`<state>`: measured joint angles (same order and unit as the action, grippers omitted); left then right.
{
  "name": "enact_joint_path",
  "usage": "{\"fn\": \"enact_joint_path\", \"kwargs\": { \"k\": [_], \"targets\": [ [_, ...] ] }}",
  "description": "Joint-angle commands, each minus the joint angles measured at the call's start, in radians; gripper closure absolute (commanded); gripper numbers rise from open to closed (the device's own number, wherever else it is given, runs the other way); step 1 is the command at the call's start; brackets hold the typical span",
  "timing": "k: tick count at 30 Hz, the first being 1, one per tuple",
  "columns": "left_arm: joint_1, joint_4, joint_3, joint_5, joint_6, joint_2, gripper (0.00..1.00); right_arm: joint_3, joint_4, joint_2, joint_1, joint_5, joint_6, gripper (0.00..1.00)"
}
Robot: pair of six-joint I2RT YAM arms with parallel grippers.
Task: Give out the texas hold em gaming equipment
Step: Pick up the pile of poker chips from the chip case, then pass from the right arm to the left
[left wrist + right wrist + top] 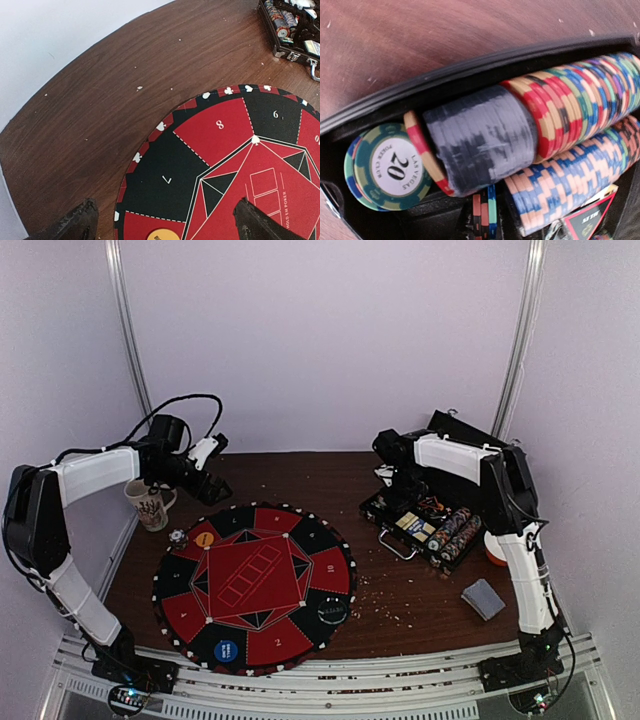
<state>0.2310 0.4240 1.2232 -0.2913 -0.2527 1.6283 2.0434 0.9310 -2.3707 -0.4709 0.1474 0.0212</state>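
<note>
My left gripper [207, 486] hangs open and empty above the back left rim of the round mat; in its wrist view its gripper [165, 225] spans the black segment, fingers [75, 225] wide apart. A yellow disc [204, 538] lies just below it and also shows in the left wrist view [162, 235]. A blue disc [226, 649] and a black disc [333, 610] lie on the mat. One striped chip [178, 536] lies beside the mat. My right gripper [405, 490] is down in the case, shut on a few poker chips [490, 215] next to rows of chips [570, 100]. A card deck [484, 598] lies at right.
The round red-and-black mat [300, 570] covers the table's left half. The open black case [385, 515] stands at back right, also seen in the left wrist view [300, 50]. A mug [150, 505] stands at back left. An orange object [494, 546] sits by the right arm.
</note>
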Motion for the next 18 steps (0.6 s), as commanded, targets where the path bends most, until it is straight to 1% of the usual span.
{"fn": "enact_joint_path", "kwargs": {
  "k": [1,6,8,10,12,13,14,15,17,18],
  "targets": [
    [0.005,-0.005,0.038,-0.003,-0.011,0.003,0.02,0.031,0.007,0.007,0.012,0.014,-0.034,1.00],
    [0.005,-0.008,0.043,-0.045,-0.020,-0.022,0.02,0.086,0.050,0.078,0.018,-0.007,-0.083,1.00],
    [0.006,-0.016,0.046,-0.077,-0.021,-0.039,0.02,0.115,0.065,0.119,0.020,-0.044,-0.111,1.00],
    [0.012,-0.025,0.049,-0.095,-0.020,-0.055,0.03,0.127,0.072,0.164,0.021,-0.112,-0.137,1.00],
    [0.038,-0.030,0.050,-0.080,-0.033,-0.074,0.04,0.126,0.082,0.201,0.020,-0.223,-0.167,1.00],
    [0.066,-0.034,0.048,-0.059,-0.051,-0.088,0.05,0.116,0.085,0.216,0.019,-0.318,-0.182,1.00],
    [0.096,-0.039,0.042,-0.039,-0.075,-0.105,0.05,0.096,0.084,0.232,0.017,-0.369,-0.193,1.00],
    [0.137,-0.051,0.034,-0.025,-0.106,-0.124,0.05,0.070,0.074,0.249,0.009,-0.482,-0.203,1.00],
    [0.222,-0.089,0.005,-0.018,-0.173,-0.167,0.05,0.004,0.034,0.288,-0.013,-0.611,-0.229,1.00],
    [0.266,-0.114,-0.012,-0.019,-0.219,-0.189,0.04,-0.062,0.005,0.306,-0.028,-0.664,-0.245,1.00]
  ]
}}
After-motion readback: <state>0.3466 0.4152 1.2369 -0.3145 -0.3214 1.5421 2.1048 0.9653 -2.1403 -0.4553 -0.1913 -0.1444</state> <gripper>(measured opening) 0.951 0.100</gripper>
